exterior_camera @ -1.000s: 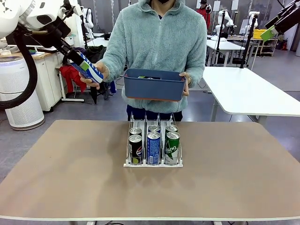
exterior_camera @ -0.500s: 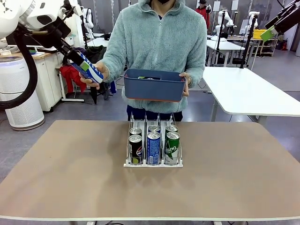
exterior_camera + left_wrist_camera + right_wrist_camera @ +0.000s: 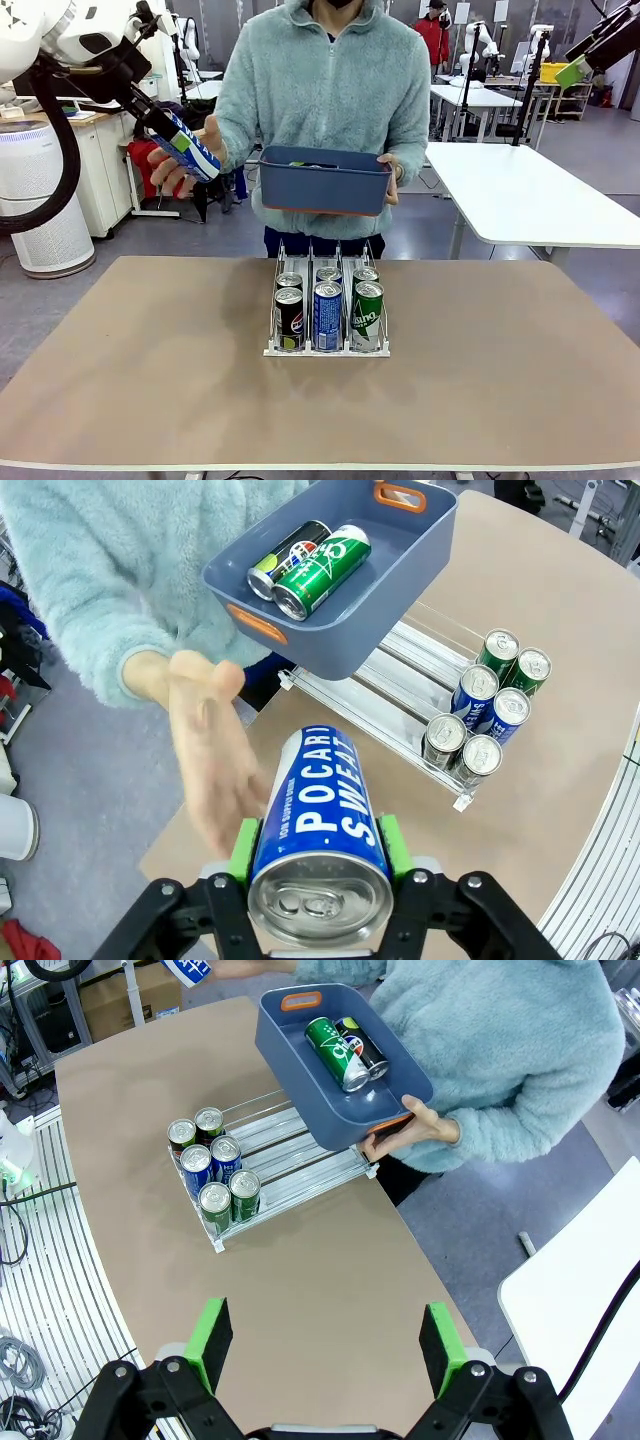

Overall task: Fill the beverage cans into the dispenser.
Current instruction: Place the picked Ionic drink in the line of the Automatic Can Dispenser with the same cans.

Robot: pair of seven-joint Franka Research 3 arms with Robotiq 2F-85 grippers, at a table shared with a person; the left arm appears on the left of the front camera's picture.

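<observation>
The person's hand (image 3: 168, 172) has opened off the blue-and-white slim aluminium can (image 3: 195, 148), and the blue-grey rectangular plastic bin (image 3: 325, 190) has risen slightly. The left gripper (image 3: 318, 852) is clenched on that can, aloft to the left of the bin, with the open palm just beside it; the right gripper (image 3: 325, 1345) hangs spread wide, grasping nothing, above the beige worktop (image 3: 150, 380); six upright cans (image 3: 328, 315) fill the front of the white wire dispenser (image 3: 327, 351), two per lane; a green can (image 3: 322, 570) and a black can (image 3: 290, 552) lie in the bin.
</observation>
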